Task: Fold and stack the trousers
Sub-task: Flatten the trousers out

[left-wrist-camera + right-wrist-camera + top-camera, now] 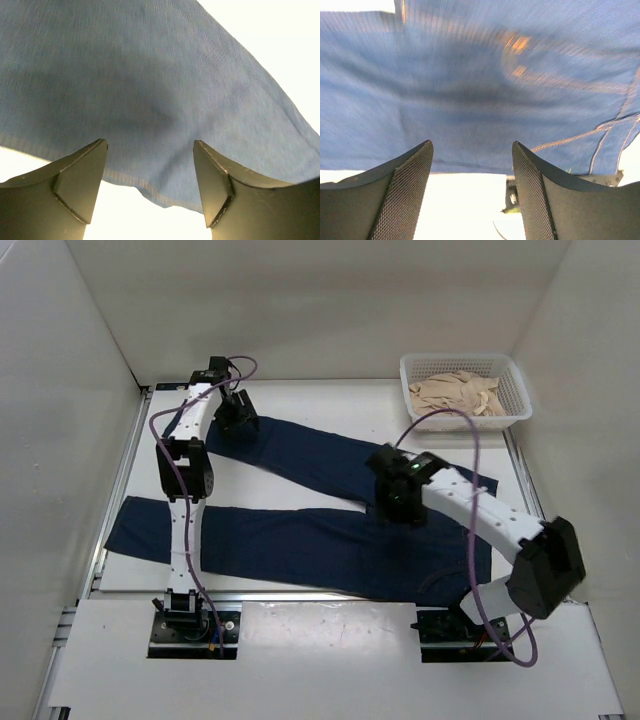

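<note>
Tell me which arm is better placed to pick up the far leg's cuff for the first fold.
Left, probably. The left pincer, open, hangs over the jeans' far leg, in from the cuff, side edge between its fingers. The right pincer, also open, is over the stitched seat, well away from that cuff.

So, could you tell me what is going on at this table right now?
Two robot arms are working over a pair of dark blue jeans, which lie flat and unfolded on the table with the legs spread apart. The left gripper is open at the long side edge of the far leg. The right gripper is open over the stitched part where the legs meet. Neither grips the cloth. A white basket of beige cloth sits in the far right corner.
</note>
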Motion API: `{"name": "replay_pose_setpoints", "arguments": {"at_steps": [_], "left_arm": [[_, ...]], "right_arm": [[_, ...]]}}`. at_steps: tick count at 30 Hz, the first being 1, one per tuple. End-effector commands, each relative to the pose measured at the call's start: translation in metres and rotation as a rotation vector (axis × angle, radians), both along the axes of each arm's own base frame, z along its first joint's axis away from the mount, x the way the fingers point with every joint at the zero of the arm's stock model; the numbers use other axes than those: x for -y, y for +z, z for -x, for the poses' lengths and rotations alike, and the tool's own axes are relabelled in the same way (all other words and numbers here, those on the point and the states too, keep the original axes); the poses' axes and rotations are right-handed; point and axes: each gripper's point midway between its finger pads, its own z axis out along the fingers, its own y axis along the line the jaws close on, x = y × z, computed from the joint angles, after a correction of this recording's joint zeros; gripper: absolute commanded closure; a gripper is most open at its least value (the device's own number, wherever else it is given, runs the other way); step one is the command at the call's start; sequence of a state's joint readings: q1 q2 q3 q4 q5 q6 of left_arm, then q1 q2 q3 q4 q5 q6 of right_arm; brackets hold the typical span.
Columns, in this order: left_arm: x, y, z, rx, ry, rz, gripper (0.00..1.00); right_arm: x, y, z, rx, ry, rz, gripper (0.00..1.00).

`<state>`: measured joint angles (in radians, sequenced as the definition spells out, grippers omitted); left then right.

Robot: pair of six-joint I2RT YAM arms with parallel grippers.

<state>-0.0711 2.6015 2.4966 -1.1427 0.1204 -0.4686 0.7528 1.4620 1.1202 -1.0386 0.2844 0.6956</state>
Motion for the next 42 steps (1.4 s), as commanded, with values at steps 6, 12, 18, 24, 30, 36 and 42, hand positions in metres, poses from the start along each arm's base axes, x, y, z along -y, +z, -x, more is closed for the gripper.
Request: {"name": "replay_pose_setpoints", "arguments": {"at_steps": [6,12,18,24,30,36,42], "left_arm": [[-0.008,0.094,0.050,0.104,-0.043,-0.046,0.30],[-0.006,0.048,0.069,-0.010,-0.072,-0.059,0.25],[-0.005,-0.002,0.065,-0.118,-0.075,-0.064,0.25],[-0.024,-0.021,0.054,-0.138,-0.037,-0.079,0.25],[-0.029,-0.026,0.019,-0.093,-0.032,-0.022,0.25],[-0.028,-0.002,0.006,-0.033,-0.011,0.063,0.25],[-0.045,0.070,0.033,0.061,0.023,-0.027,0.18]], "right_arm": [[0.089,-0.004,-0.060,0.061,-0.309,-0.042,0.48],[0.136,-0.037,-0.116,0.038,-0.474,-0.151,0.45],[0.155,-0.075,-0.143,0.021,-0.590,-0.155,0.49],[0.167,-0.088,-0.174,0.019,-0.620,-0.109,0.49],[0.183,-0.084,-0.220,0.053,-0.644,-0.081,0.49],[0.188,-0.068,-0.260,0.107,-0.620,-0.080,0.49],[0.167,-0.001,-0.234,0.248,-0.591,-0.130,0.32]]}}
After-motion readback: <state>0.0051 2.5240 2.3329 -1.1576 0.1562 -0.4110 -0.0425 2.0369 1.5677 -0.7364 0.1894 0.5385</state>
